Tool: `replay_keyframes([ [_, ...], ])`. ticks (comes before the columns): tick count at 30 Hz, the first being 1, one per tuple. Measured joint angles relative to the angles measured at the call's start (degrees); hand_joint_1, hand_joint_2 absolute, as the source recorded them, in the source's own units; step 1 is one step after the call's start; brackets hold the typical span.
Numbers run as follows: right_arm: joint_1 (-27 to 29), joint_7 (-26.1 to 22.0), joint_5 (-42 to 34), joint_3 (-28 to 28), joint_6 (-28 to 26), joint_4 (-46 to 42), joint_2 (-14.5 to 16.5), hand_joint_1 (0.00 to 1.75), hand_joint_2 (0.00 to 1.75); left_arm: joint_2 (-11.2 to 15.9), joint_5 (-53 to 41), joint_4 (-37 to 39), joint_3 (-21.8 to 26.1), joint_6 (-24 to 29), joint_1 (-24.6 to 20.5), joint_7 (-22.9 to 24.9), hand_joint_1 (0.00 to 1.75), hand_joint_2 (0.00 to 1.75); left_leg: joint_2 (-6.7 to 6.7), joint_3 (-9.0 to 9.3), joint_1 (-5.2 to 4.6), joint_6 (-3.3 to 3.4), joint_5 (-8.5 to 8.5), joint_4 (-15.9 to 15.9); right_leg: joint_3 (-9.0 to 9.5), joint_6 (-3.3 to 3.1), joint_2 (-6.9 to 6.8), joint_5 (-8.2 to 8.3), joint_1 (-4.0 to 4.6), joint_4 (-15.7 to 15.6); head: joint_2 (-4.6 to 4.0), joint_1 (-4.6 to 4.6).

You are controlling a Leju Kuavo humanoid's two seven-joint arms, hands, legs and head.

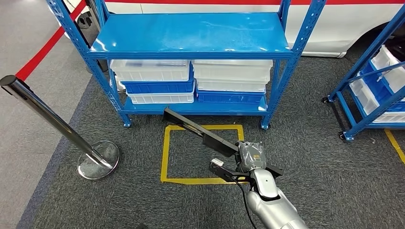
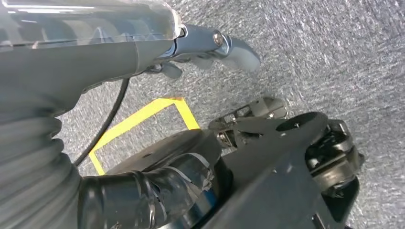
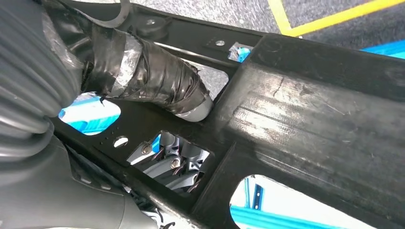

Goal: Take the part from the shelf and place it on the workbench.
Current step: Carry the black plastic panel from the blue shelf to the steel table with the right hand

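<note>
Long black plastic part (image 1: pixel 200 131) in right hand (image 1: pixel 250 157), over grey carpet (image 1: pixel 310 143).

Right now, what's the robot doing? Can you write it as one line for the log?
stage: carrying | right hand: grips long black part | left hand: holds nothing | shelf: ahead | workbench: unseen

Chrome stanchion (image 1: pixel 57 125) and yellow tape rectangle (image 1: pixel 165 157) on grey carpet (image 1: pixel 325 157); white vehicle (image 1: pixel 344 24) behind.
</note>
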Motion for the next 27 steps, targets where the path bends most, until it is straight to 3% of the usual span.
replay_keyframes([
  [2,0.2,-0.1,0.0,0.0,0.0,-0.1,0.0,1.75,1.75,0.1,0.0,0.0,0.0,0.1,0.0,0.0,0.00,1.75,0.00,3.67,0.04,0.30,3.83,-7.4,0.06,0.13,0.10,-0.03,-0.01,0.2,0.00,0.01],
  [4,0.1,-0.1,0.0,0.0,0.0,-0.3,0.0,1.75,1.75,0.2,0.0,0.0,0.0,0.1,0.0,0.0,0.00,1.75,-0.06,6.56,-0.14,0.75,5.75,-13.6,-0.13,0.62,0.19,0.06,0.17,0.3,0.00,0.02],
  [7,0.2,-0.2,0.0,-0.1,0.0,-0.4,-0.1,1.75,1.75,0.2,0.0,0.0,-0.1,0.1,0.0,0.0,0.00,1.75,-0.23,6.85,-0.29,1.54,5.99,-14.9,-0.40,1.68,0.16,0.48,0.33,0.1,0.00,0.02],
  [9,0.3,-0.3,0.1,-0.1,-0.2,-0.5,-0.2,1.75,1.75,0.2,-0.1,0.0,-0.1,0.1,0.1,0.0,0.00,1.75,-0.18,6.84,-0.08,2.44,6.54,-15.4,-1.00,2.21,0.15,-0.72,0.26,1.4,0.00,0.04],
  [12,0.6,-0.4,0.5,-0.2,-1.0,-0.6,-0.4,1.75,1.75,0.2,-0.2,0.0,-0.2,0.1,0.1,0.0,0.00,1.75,-0.09,6.54,-0.08,3.25,6.97,-15.7,-5.20,2.57,0.17,-6.35,0.07,11.2,0.00,0.06],
  [13,0.8,-0.4,0.6,-0.2,-1.2,-0.6,-0.4,1.75,1.75,0.2,-0.2,0.0,-0.2,0.1,0.1,0.0,0.00,1.75,-0.10,6.43,-0.15,3.30,7.00,-15.7,-6.61,2.65,0.17,-7.60,0.01,14.5,0.00,0.06],
  [14,1.1,-0.4,0.6,-0.2,-1.3,-0.6,-0.5,1.75,1.75,0.2,-0.2,0.0,-0.2,0.1,0.2,0.0,0.00,1.75,-0.19,6.36,-0.19,3.32,7.02,-15.6,-7.11,2.69,0.16,-7.75,-0.03,15.9,0.00,0.05],
  [15,1.3,-0.4,0.7,-0.2,-1.4,-0.6,-0.5,1.75,1.75,0.2,-0.2,0.0,-0.2,0.1,0.2,0.0,0.00,1.75,-0.36,6.31,-0.22,3.32,7.02,-15.5,-6.64,2.66,0.17,-6.94,-0.05,15.4,0.00,0.05],
  [16,1.4,-0.4,0.8,-0.2,-1.4,-0.6,-0.5,1.75,1.75,0.2,-0.2,0.0,-0.2,0.1,0.2,0.0,0.00,1.75,-0.63,6.28,-0.23,3.26,6.99,-15.3,-5.10,2.55,0.28,-5.31,-0.06,12.7,0.00,0.05],
  [18,1.5,-0.4,1.1,-0.2,-1.4,-0.6,-0.6,1.75,1.75,0.2,-0.3,0.0,-0.3,0.1,0.1,0.0,0.00,1.75,-1.19,6.06,-0.28,2.94,6.85,-14.8,-0.96,2.20,1.69,-2.33,-0.05,5.0,0.00,0.04],
  [20,1.6,-0.4,1.4,-0.2,-1.6,-0.6,-0.7,1.75,1.75,0.2,-0.5,0.0,-0.3,0.1,0.0,0.0,0.00,1.75,-1.74,5.60,-0.27,2.34,6.87,-14.5,1.09,1.95,2.71,-1.49,0.12,0.9,0.00,0.06],
  [24,1.6,-0.3,1.5,-0.2,-1.8,-0.6,-0.9,1.75,1.75,0.3,-0.7,0.0,-0.3,0.1,0.1,0.0,0.00,1.75,-2.33,4.91,-0.18,1.01,6.48,-13.8,1.26,0.99,1.37,-1.13,-0.11,0.0,0.00,0.03],
  [25,1.5,-0.3,1.6,-0.2,-1.8,-0.6,-0.9,1.75,1.75,0.3,-0.7,0.0,-0.3,0.1,0.1,0.0,0.00,1.75,-2.05,4.08,-0.19,0.73,5.29,-12.0,1.32,0.65,0.97,-0.94,-0.32,-0.2,0.00,-0.01],
  [27,1.5,-0.3,1.7,-0.2,-1.8,-0.7,-0.9,1.75,1.75,0.4,-0.8,0.0,-0.3,0.1,0.1,-0.1,0.00,1.75,-1.33,0.95,-0.09,0.21,1.64,-5.2,1.28,0.29,0.17,-0.83,-0.34,-0.3,0.00,-0.09],
])
